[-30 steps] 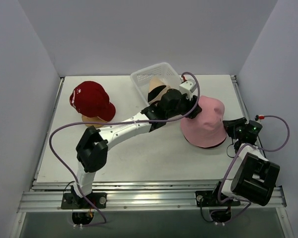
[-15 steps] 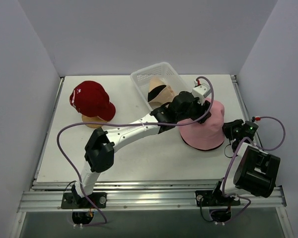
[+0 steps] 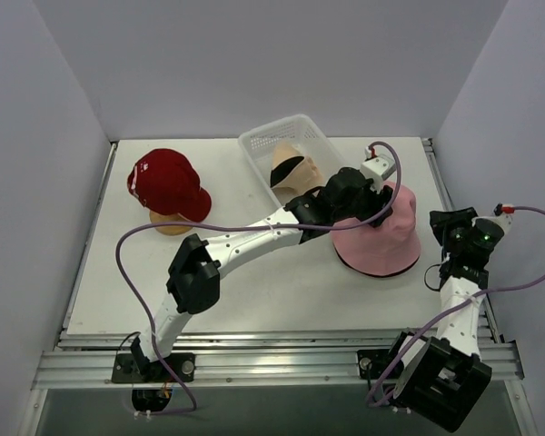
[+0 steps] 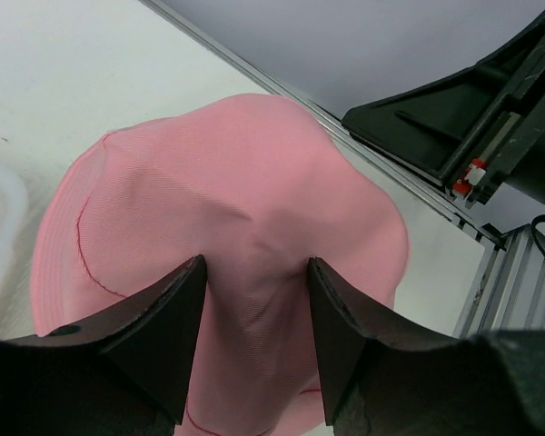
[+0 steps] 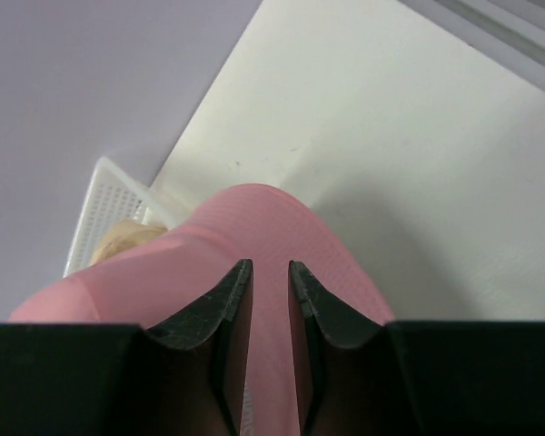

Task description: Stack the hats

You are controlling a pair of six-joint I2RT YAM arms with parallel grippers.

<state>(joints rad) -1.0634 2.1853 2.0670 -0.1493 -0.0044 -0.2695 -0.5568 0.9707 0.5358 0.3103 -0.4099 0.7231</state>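
A pink bucket hat (image 3: 379, 241) lies at the right of the table, with a dark edge under its near brim. My left gripper (image 3: 381, 202) is over its crown. In the left wrist view the left gripper (image 4: 254, 263) is open, its fingers pressed down either side of a raised fold of the hat (image 4: 227, 173). My right gripper (image 3: 439, 234) is clear of the hat, to its right. In the right wrist view it (image 5: 265, 266) is nearly closed with the pink hat beyond the empty jaws. A red cap (image 3: 168, 182) sits on the wooden stand. The pink hat is visible.
A white mesh basket (image 3: 254, 145) stands at the back centre, holding a tan hat (image 3: 286, 153) and something black (image 3: 291, 169). It also shows in the right wrist view (image 5: 95, 213). The wooden stand's base (image 3: 168, 223) is at the left. Walls enclose three sides.
My left gripper has moved right from beside the basket onto the pink hat's crown. My right arm has swung outward to the right, and the hat's right brim reaches a little further right.
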